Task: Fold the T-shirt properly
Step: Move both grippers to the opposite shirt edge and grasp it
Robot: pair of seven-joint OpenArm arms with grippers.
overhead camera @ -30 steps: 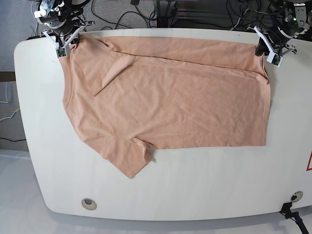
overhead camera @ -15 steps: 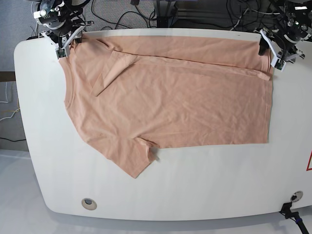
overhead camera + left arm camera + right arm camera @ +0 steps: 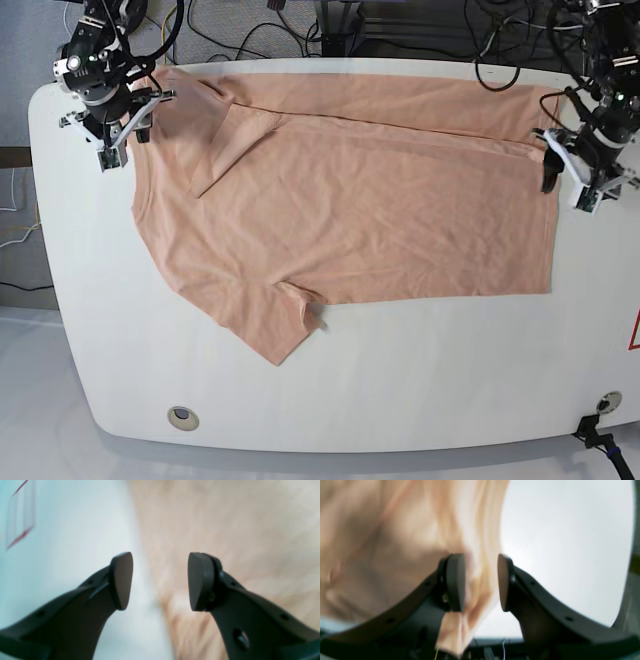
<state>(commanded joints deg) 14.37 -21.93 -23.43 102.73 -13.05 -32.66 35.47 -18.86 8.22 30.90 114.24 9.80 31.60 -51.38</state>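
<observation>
The peach T-shirt [image 3: 350, 210] lies spread on the white table [image 3: 420, 380], its far long edge folded in and one sleeve sticking out at the front left. My left gripper [image 3: 566, 185] hovers at the shirt's right edge, open. In the left wrist view, the left gripper [image 3: 160, 580] holds nothing, and the T-shirt [image 3: 225, 530] edge runs below the gap. My right gripper [image 3: 120, 140] sits at the far-left shoulder. In the right wrist view, the right gripper [image 3: 481, 582] is open, with the blurred T-shirt [image 3: 382, 530] edge in the gap between its pads.
Dark cables [image 3: 260, 30] trail on the floor behind the table's far edge. Round holes [image 3: 182, 417] sit near the front corners of the table. A red marking [image 3: 635, 335] shows at the right edge, and the same red marking [image 3: 20, 517] appears in the left wrist view.
Both grippers have left the shirt's far corners and come toward the front, the left one further. The shirt's far edge stays flat on the table.
</observation>
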